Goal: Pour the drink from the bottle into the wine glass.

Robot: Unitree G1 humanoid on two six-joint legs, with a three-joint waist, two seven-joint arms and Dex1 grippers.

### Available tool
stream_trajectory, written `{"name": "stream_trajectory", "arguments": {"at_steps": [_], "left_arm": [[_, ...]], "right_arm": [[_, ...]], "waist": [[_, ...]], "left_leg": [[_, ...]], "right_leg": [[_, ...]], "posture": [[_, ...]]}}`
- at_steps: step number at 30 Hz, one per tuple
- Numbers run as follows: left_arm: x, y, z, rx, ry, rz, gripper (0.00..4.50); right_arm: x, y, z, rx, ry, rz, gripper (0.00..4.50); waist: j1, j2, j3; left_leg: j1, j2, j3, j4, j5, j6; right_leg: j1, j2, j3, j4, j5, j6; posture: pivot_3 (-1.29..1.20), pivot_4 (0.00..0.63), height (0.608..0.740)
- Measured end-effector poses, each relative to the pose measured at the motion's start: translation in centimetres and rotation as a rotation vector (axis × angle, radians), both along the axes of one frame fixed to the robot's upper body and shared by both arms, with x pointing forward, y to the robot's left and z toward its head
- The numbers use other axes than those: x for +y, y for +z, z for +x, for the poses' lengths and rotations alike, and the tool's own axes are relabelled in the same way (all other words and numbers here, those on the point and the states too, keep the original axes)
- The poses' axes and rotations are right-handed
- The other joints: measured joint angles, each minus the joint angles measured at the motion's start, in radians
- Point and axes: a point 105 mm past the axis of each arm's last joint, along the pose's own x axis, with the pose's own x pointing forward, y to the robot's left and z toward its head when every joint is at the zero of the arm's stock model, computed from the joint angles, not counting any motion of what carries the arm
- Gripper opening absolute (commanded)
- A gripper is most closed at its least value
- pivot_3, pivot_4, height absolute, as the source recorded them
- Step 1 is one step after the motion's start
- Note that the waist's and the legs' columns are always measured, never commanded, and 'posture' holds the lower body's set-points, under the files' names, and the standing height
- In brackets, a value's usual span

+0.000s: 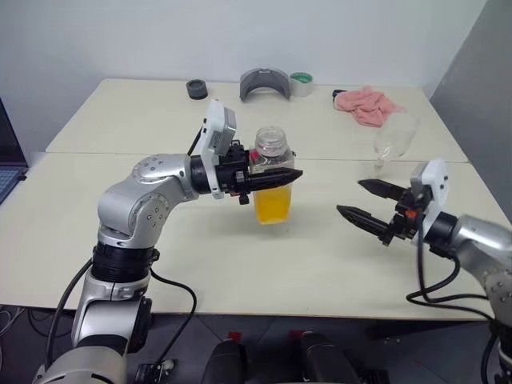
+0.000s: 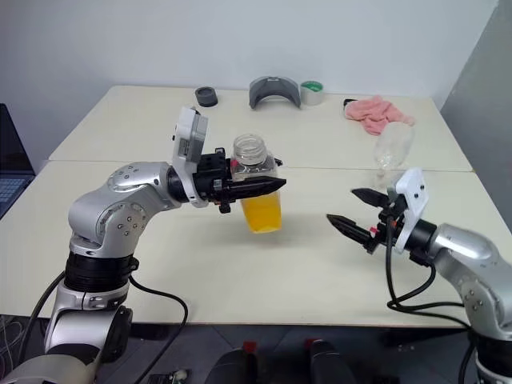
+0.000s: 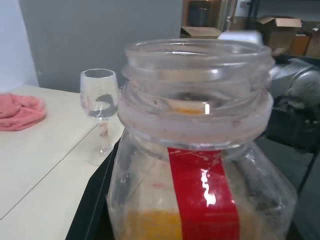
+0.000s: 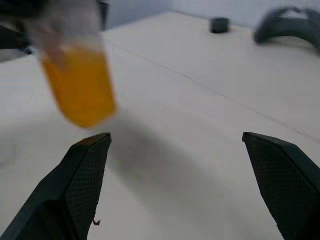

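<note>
So the bottle (image 1: 272,178) is held up off the worktop (image 1: 240,256) near the middle of the scene, pinched at its shoulder by the left gripper (image 1: 282,178), whose black fingers (image 1: 272,179) are clamped across the clear plastic. It is kept upright, maybe tipped a touch, and the cap is off, so the wide threaded mouth is left open. The orange drink (image 1: 272,205) is seen filling only the lower part. A red strip (image 3: 202,192) is seen running down the side in the left wrist view.

The wine glass (image 1: 394,141) is stood upright on the worktop at the far right, well apart from the bottle. Nothing can be made out inside it.

The right gripper (image 1: 366,202) is held in the air at the near right, pointed toward the bottle, fingers spread wide with nothing between them.

Along the far edge a pink cloth (image 1: 366,105), a grey curved piece (image 1: 265,83), a tape roll (image 1: 302,82) and a small dark round thing (image 1: 197,89) are laid out.
</note>
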Motion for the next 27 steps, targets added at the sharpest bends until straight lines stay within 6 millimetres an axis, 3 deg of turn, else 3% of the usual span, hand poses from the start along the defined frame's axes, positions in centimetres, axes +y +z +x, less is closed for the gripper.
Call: {"name": "stream_trajectory", "arguments": {"at_steps": [2, 6, 10, 17, 27], "left_arm": [[0.4, -0.1, 0.3, -0.007, 0.039, 0.003, 1.97], [1.6, -0.1, 1.5, -0.040, 0.149, 0.013, 1.97], [4.0, -0.3, 4.0, -0.080, 0.351, 0.026, 1.97], [11.4, -1.4, 8.9, -0.117, 0.852, -0.011, 1.97], [18.2, -3.4, 10.7, -0.122, 1.237, -0.128, 1.97]], "right_arm": [[1.3, 2.2, -0.6, -0.041, 0.090, 0.019, 4.48], [3.3, 3.9, -1.3, -0.040, 0.194, 0.063, 4.48], [4.6, 4.8, -1.4, -0.042, 0.230, 0.101, 4.48], [6.1, 3.9, -0.4, -0.008, 0.236, 0.138, 4.48], [7.4, 3.7, -0.2, -0.024, 0.274, 0.126, 4.48]], "waist": [[0.002, 0.000, 0.000], [0.005, 0.000, 0.000], [0.010, 0.000, 0.000], [0.012, 0.000, 0.000], [0.021, -0.001, 0.000]], "left_leg": [[0.000, 0.000, -0.001, 0.000, 0.000, 0.000], [-0.001, 0.000, -0.001, 0.000, 0.000, 0.000], [-0.001, 0.001, -0.001, 0.000, 0.000, 0.000], [-0.002, 0.002, -0.001, 0.000, 0.000, 0.000], [-0.003, 0.001, -0.002, 0.000, 0.000, 0.000]], "right_leg": [[0.000, 0.000, -0.001, 0.000, 0.000, 0.000], [0.000, 0.000, 0.000, -0.001, 0.000, 0.000], [0.000, -0.001, 0.000, 0.000, 0.000, 0.000], [-0.001, -0.001, 0.000, 0.000, 0.000, 0.000], [-0.001, -0.007, -0.002, 0.000, 0.000, 0.000]], "posture": [[0.00, 0.150, 0.740], [0.00, 0.150, 0.740], [0.00, 0.150, 0.740], [0.00, 0.150, 0.740], [0.00, 0.150, 0.740]]}}
